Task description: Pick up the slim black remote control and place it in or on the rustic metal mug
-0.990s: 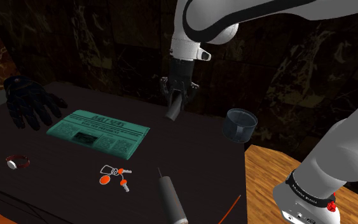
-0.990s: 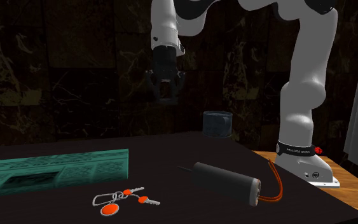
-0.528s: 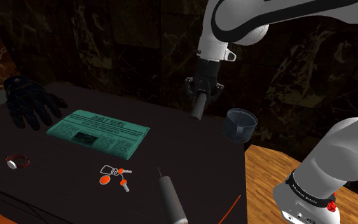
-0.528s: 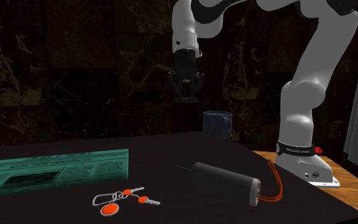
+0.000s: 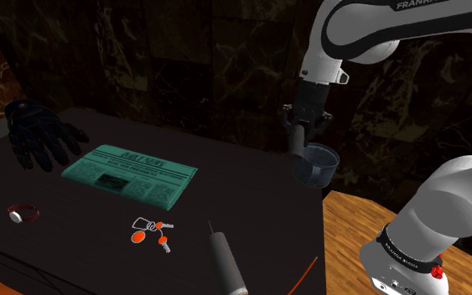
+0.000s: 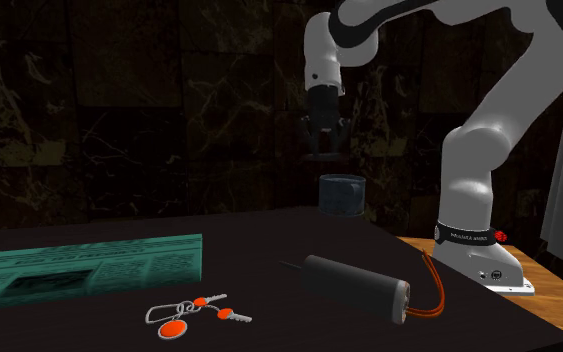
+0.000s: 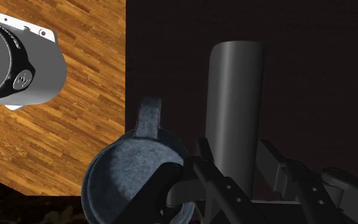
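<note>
My gripper (image 5: 304, 137) is shut on the slim dark remote (image 5: 298, 146), which hangs lengthwise from the fingers. In the wrist view the remote (image 7: 234, 108) sticks out between the two fingers (image 7: 204, 173). The dark grey-blue mug (image 7: 131, 183) with its handle lies just to one side of it. In the shoulder view the mug (image 5: 316, 164) stands near the dark table's back right corner, right under the gripper. The second exterior view has the gripper (image 6: 326, 150) a short way above the mug (image 6: 341, 194), not touching it.
On the dark table (image 5: 251, 193) lie a green newspaper (image 5: 131, 173), a black glove (image 5: 39, 134), orange-tagged keys (image 5: 152, 231), a small wristband (image 5: 23, 214) and a dark cylinder tool (image 5: 225, 261) with an orange cable (image 5: 305, 272). Wooden floor (image 5: 360, 219) and the robot's base (image 5: 401, 261) lie beyond the table edge.
The arm has carried the remote toward the shoulder view's right, from over the table's back middle to just above the mug. The fingers stay shut on it.
</note>
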